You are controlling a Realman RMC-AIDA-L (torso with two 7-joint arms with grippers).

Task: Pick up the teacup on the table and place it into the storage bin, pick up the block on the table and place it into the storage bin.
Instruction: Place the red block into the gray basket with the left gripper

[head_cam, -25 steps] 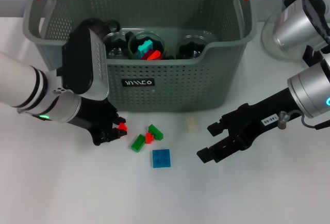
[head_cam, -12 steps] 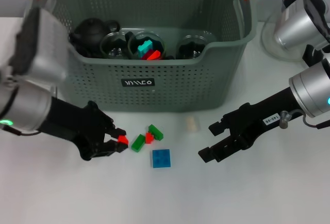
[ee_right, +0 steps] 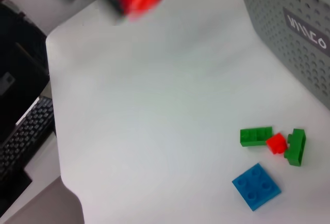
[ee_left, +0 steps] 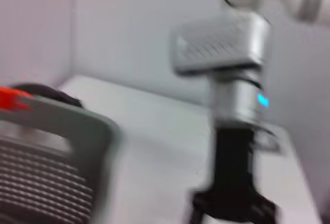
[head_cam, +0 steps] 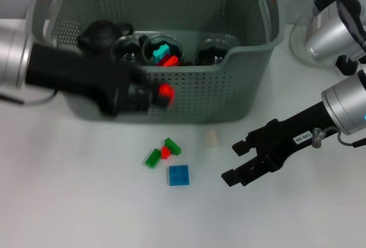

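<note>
— What's that basket made of?

— The storage bin (head_cam: pixel 189 88) is grey-green plastic, its walls punched all over with small holes, with orange handle ends and a little black label on the front wall. Inside sit a dark round teapot (head_cam: pixel 100 32) and some glassy cups, one holding teal and red pieces.

— And the left claw?

— The left claw (head_cam: pixel 155 95) is up in front of the bin's front wall, hiding the label from above, pinched shut on a small red block (head_cam: pixel 165 92). It's blurred, so I can't make out more of it.

— Anything loose in front of the bin?

— On the smooth white bench (head_cam: pixel 86 202), below the label, two green bricks (head_cam: pixel 152 158) flank a tiny red one, with a studded square blue brick (head_cam: pixel 178 175) just beneath them. A pale little piece (head_cam: pixel 213 138) lies nearer the bin.

— The right claw?

— The right claw (head_cam: pixel 240 161) hangs low over the bench, off to the side of the blue brick, its black fingers spread wide and holding nothing.
</note>
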